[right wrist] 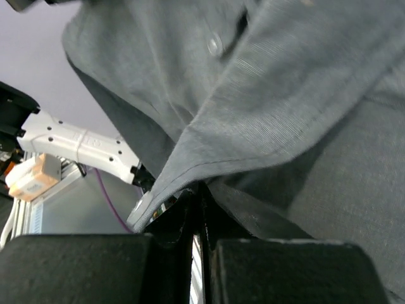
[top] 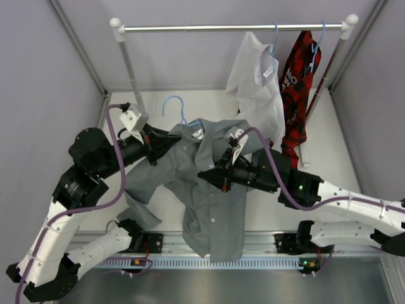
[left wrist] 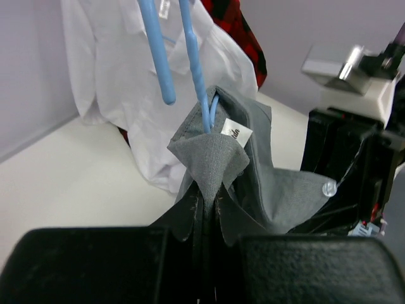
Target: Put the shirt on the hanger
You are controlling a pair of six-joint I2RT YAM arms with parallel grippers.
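The grey shirt [top: 209, 196] hangs lifted between both arms, its tail draping over the table's front rail. The light-blue hanger [top: 174, 104] pokes out of the collar, hook up; most of it is hidden inside the shirt. My left gripper [top: 154, 149] is shut on the shirt's left shoulder beside the collar; in the left wrist view [left wrist: 209, 202] the fabric is pinched between the jaws, the hanger neck [left wrist: 196, 69] rising just beyond. My right gripper [top: 212, 176] is shut on the shirt's front edge, with fabric pinched in the right wrist view [right wrist: 197, 190].
A metal rail [top: 234, 28] on white posts spans the back. A white shirt [top: 256, 85] and a red-and-black shirt [top: 297, 88] hang from it on blue hangers at the right. Grey walls enclose both sides. A slotted rail [top: 215, 253] runs along the front.
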